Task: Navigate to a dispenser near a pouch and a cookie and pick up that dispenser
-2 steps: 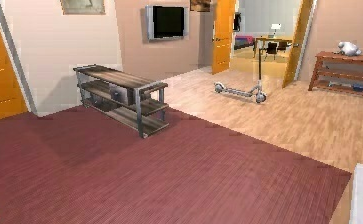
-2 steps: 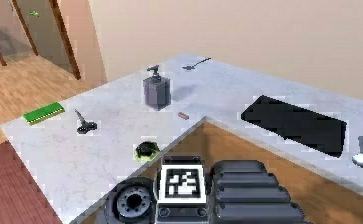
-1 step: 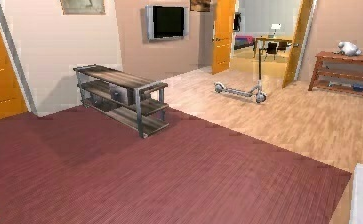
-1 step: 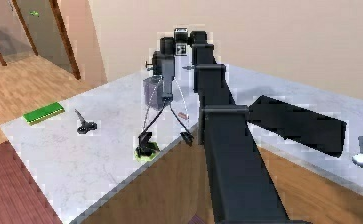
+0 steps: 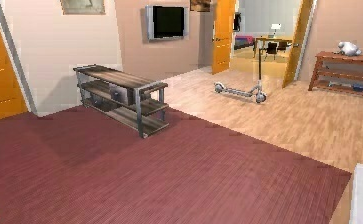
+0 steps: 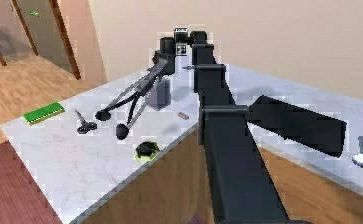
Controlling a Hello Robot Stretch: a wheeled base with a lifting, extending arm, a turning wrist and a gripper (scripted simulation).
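Dispenser, seemingly the grey upright block on the counter, stands at two o'clock from the gripper, near it; the fingers are open.

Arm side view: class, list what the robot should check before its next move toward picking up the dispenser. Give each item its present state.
1. The arm reaches out over the counter: ok.
2. The gripper shows against the countertop, among the small things there: ok.
3. The small grey upright thing near the gripper's body is the dispenser: cannot tell.
4. A pouch and a cookie lie near it: cannot tell. A green flat thing and a dark-and-green blob lie on the counter.
5. The gripper holds something: no, its fingers are open with nothing between them.
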